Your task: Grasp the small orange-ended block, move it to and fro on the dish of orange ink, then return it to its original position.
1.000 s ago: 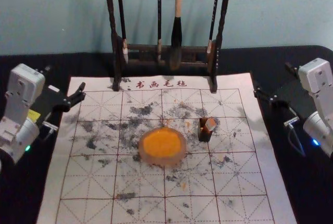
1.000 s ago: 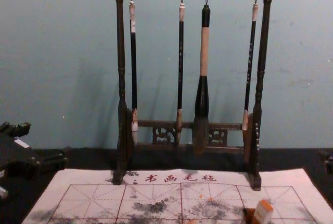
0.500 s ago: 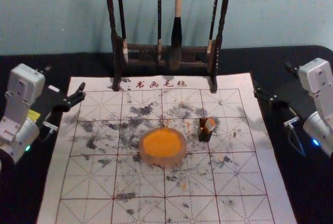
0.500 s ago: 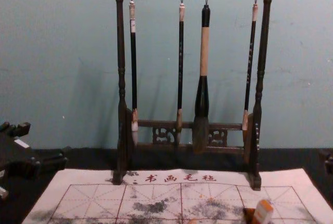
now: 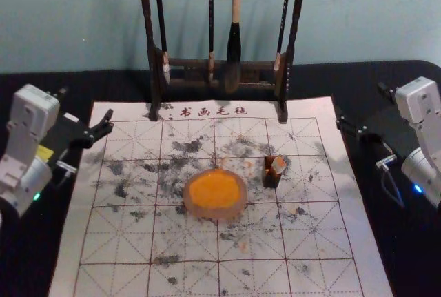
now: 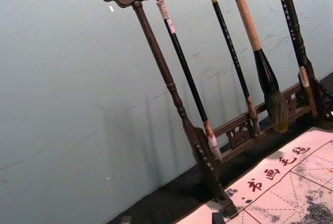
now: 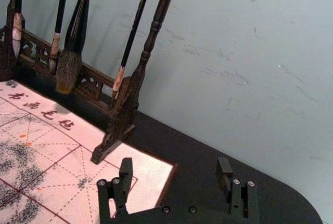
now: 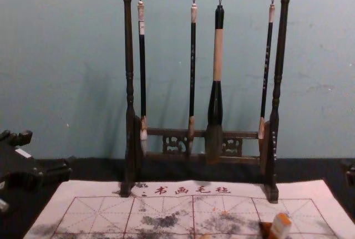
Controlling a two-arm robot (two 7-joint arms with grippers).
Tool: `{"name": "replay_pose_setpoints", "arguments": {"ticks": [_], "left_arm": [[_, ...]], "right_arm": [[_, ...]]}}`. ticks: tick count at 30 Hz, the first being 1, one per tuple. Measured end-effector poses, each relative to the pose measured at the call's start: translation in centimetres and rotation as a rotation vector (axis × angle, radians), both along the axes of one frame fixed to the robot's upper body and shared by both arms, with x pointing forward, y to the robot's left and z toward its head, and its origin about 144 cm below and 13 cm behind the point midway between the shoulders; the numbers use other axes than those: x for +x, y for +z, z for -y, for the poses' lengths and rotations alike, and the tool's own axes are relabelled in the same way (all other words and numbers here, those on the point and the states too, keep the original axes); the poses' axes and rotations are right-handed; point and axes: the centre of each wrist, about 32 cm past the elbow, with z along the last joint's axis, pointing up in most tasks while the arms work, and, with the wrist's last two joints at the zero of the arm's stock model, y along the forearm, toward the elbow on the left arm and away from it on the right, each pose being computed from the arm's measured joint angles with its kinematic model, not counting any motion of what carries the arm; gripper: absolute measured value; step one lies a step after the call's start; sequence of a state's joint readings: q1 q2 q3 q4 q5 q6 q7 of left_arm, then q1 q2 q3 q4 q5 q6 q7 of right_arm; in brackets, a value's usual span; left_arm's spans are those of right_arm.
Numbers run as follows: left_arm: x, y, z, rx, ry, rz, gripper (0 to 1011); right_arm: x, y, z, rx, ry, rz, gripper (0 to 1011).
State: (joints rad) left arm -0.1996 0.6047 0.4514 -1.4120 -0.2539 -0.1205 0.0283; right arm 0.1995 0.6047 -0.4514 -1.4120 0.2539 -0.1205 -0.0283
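In the head view, my left gripper (image 5: 85,108) stands open off the mat's left side and my right gripper (image 5: 362,107) open off its right side, both empty and away from the block. The left wrist view catches the spread tips of the left gripper (image 6: 171,219); the right wrist view has the right gripper (image 7: 174,171) wide apart. The small orange-ended block (image 5: 278,165) leans tilted in a little dark holder (image 5: 271,180), right of the round dish of orange ink (image 5: 215,192). In the chest view the block (image 8: 280,225) shows its orange end upward.
A dark wooden rack (image 8: 128,84) with several hanging brushes stands across the mat's far edge. The white gridded mat (image 5: 117,245) with ink smudges lies on a black table (image 5: 386,255), and a wall rises behind.
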Motion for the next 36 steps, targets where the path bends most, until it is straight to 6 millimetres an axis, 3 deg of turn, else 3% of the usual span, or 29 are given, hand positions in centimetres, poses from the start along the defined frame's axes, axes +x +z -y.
{"name": "replay_pose_setpoints", "arguments": {"ticks": [11, 23, 36], "left_arm": [[0.0, 0.0, 0.0, 0.0, 0.0, 0.0, 1002], [0.0, 0.0, 0.0, 0.0, 0.0, 0.0, 1001], [0.0, 0.0, 0.0, 0.0, 0.0, 0.0, 1001]], "right_arm": [[-0.9, -0.1, -0.2, 0.034, 0.033, -0.029, 1003], [-4.3, 0.2, -0.3, 0.118, 0.174, -0.172, 1003], [-7.2, -0.7, -2.5, 0.183, 0.307, -0.271, 1002]]}}
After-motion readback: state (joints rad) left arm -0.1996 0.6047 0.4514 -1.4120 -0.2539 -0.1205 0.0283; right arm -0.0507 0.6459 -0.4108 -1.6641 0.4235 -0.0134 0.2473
